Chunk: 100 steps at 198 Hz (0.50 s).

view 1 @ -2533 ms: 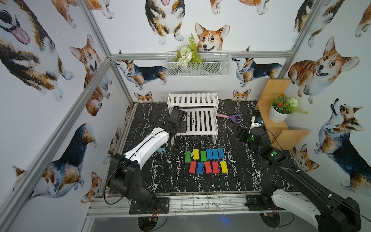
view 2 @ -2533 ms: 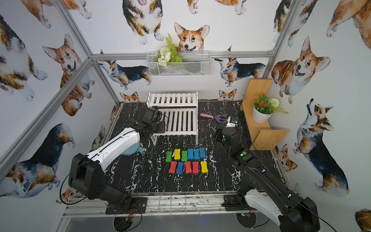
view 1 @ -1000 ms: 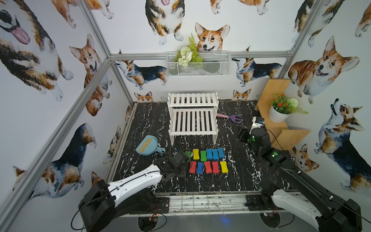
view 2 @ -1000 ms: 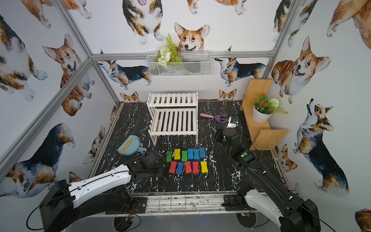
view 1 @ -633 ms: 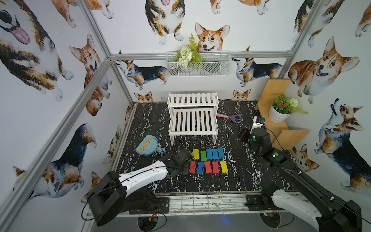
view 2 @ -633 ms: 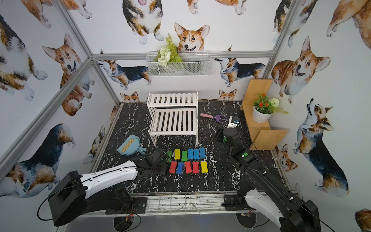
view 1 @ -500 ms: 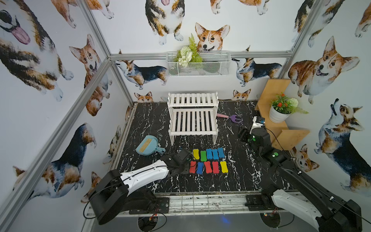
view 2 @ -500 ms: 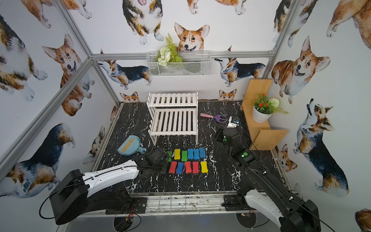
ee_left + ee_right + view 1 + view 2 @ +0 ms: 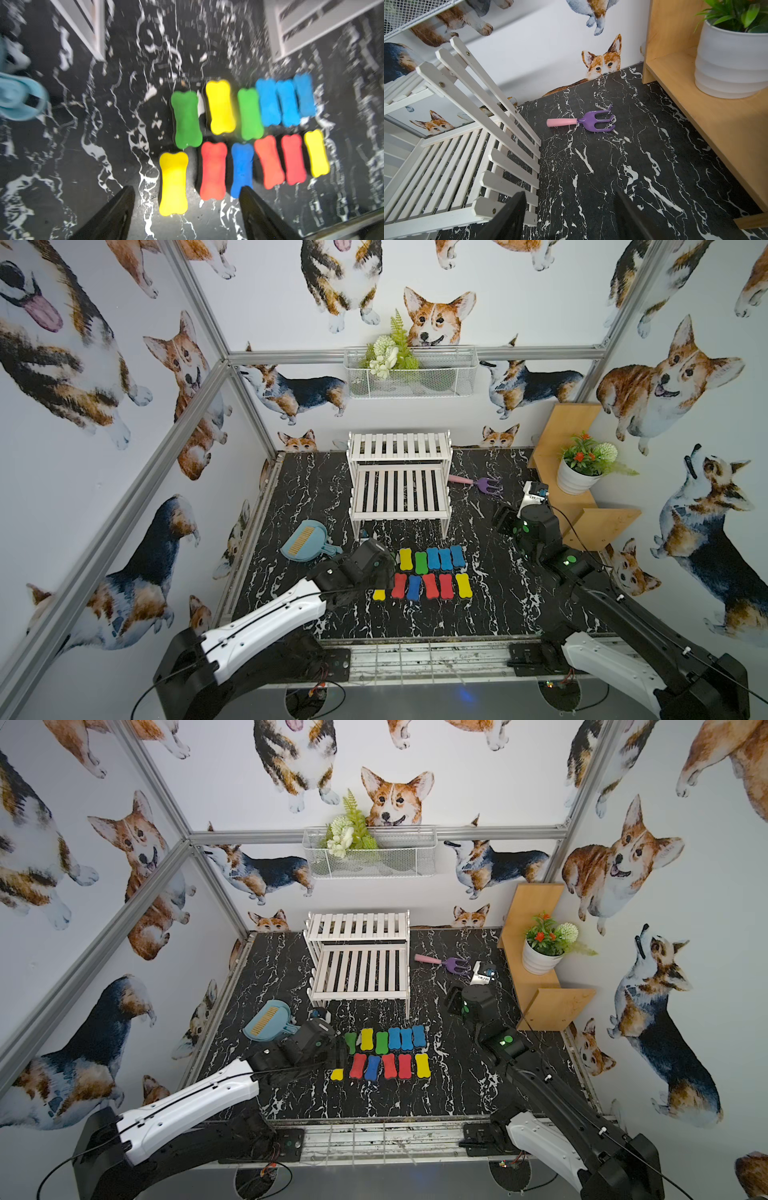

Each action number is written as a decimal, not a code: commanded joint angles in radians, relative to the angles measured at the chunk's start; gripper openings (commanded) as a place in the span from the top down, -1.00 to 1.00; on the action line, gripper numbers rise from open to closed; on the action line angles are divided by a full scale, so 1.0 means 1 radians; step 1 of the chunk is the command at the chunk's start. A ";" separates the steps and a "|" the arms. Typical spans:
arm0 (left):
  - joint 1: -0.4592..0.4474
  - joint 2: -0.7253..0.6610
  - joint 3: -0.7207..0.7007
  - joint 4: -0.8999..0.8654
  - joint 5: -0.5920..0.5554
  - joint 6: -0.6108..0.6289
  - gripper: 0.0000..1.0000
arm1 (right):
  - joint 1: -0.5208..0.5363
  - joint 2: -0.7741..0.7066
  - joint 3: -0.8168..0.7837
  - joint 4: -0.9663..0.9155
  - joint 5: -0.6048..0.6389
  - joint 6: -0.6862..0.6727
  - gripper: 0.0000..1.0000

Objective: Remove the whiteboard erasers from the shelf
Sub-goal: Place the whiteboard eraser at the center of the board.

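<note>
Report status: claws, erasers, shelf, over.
Left claw open above end yellow eraser, not gripping. Right claw open, empty. All twelve erasers on the table, shelf bare. Nothing in the way.

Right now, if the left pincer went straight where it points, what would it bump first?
Probably the yellow eraser, lying on the table between the tips of the open left pincer; depth is unclear.
</note>
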<state>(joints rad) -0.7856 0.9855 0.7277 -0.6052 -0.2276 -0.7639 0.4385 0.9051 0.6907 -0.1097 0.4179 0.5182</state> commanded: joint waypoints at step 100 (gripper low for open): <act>0.663 0.100 0.053 0.507 -0.225 0.500 -0.99 | 0.002 -0.017 0.010 -0.005 0.071 0.022 -1.00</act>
<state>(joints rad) -0.1806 1.0222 0.8200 -0.3679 -0.4797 -0.3607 0.4385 0.8951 0.6918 -0.1108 0.4450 0.5240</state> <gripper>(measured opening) 0.992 0.919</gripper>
